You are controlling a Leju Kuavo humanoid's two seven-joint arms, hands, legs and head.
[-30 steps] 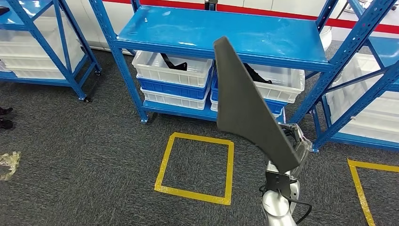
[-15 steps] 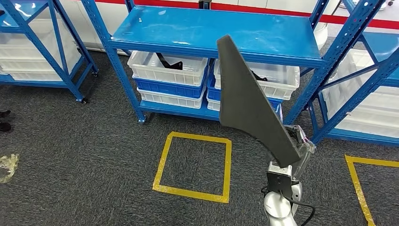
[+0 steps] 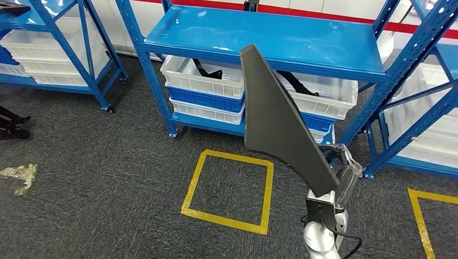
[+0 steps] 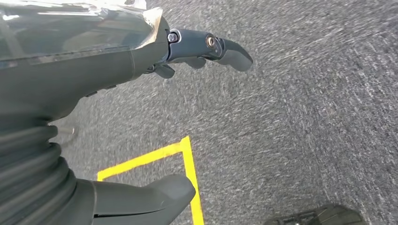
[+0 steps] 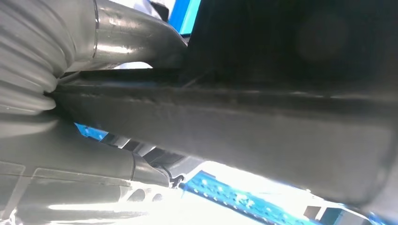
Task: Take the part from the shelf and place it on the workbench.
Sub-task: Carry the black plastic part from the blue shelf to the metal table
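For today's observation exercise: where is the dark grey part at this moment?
In the head view, the dark grey part stands upright in the right hand, right of centre, in front of the blue shelf and above the yellow floor square.

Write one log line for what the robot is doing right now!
right hand: holds dark part upright | left hand: open, above carpet | shelf: ahead | workbench: unseen

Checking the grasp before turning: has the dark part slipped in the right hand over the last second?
No visible slip. The dark part sits against the right hand as before; the shelf's shift is camera movement.
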